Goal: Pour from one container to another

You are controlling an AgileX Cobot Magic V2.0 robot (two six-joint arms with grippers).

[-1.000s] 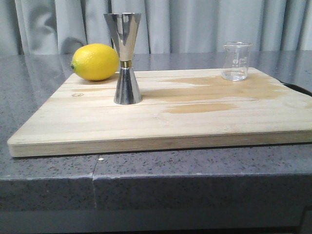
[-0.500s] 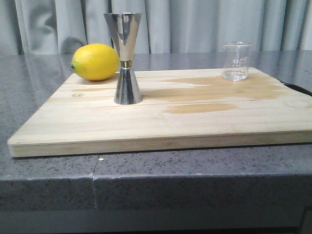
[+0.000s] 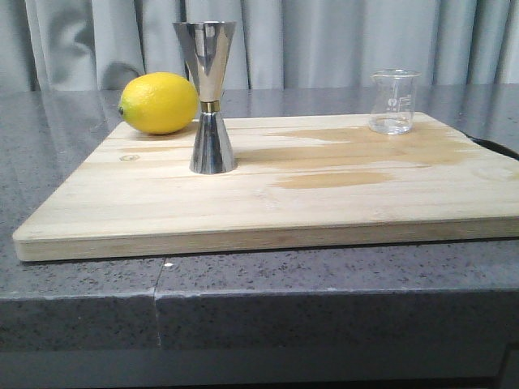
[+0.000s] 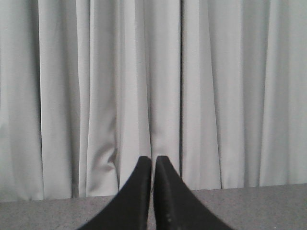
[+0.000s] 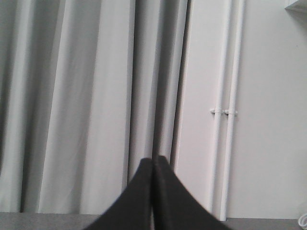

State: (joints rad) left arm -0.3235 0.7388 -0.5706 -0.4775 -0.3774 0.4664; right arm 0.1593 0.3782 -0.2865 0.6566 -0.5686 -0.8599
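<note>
Both tools pinched closed, holding nothing — left tool [image 4: 153, 165], right tool [image 5: 153, 165].
Beaker [image 3: 394, 101] and jigger [image 3: 208, 97] stand well apart on the board [image 3: 268, 207] — lemon [image 3: 158, 103] just beside the jigger.

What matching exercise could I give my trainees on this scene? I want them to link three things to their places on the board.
Things:
1. lemon
2. steel jigger
3. glass beaker

Places:
A. far right of the wooden board
B. far left corner, behind the other left-side thing
C. left of centre, upright, nearer the camera

Pairs: 1-B, 2-C, 3-A
</note>
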